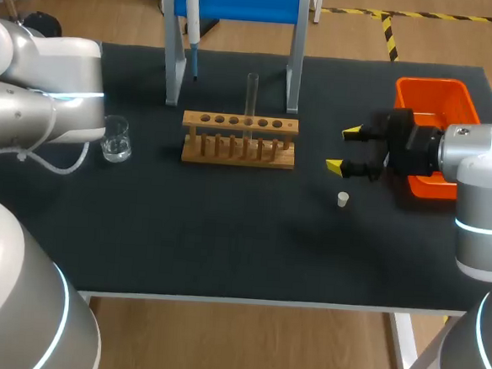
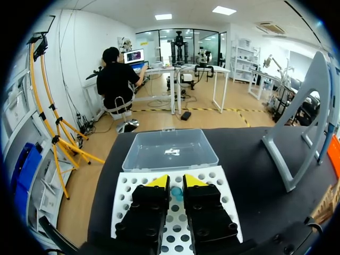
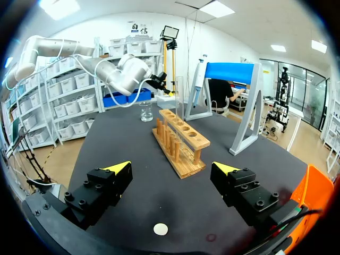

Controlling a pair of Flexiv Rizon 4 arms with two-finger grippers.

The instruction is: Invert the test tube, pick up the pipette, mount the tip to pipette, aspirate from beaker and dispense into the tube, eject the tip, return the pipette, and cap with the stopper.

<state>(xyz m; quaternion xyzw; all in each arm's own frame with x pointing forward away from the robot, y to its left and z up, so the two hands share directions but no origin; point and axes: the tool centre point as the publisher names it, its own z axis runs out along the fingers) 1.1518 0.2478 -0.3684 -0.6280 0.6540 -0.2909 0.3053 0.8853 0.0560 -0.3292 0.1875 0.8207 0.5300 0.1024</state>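
My left gripper point(image 2: 176, 182) is out of the head view. In its own wrist view it hangs over a white perforated tip rack point(image 2: 127, 186). Its fingers stand close together, shut on a small blue pipette tip point(image 2: 176, 193). The pipette point(image 1: 192, 24) hangs on the blue-topped stand point(image 1: 242, 3). A clear test tube point(image 1: 251, 96) stands upright in the wooden rack point(image 1: 239, 139). The beaker point(image 1: 116, 138) sits left of the rack. A white stopper point(image 1: 343, 199) lies on the mat, just below my wide open right gripper point(image 1: 343, 149); in the right wrist view the stopper point(image 3: 160, 229) lies under the empty gripper point(image 3: 172, 170).
An orange bin point(image 1: 438, 97) stands at the right edge, behind my right arm. A clear plastic lid or box point(image 2: 170, 150) lies just ahead of the tip rack. The stand's grey leg point(image 2: 297, 143) rises beside my left gripper.
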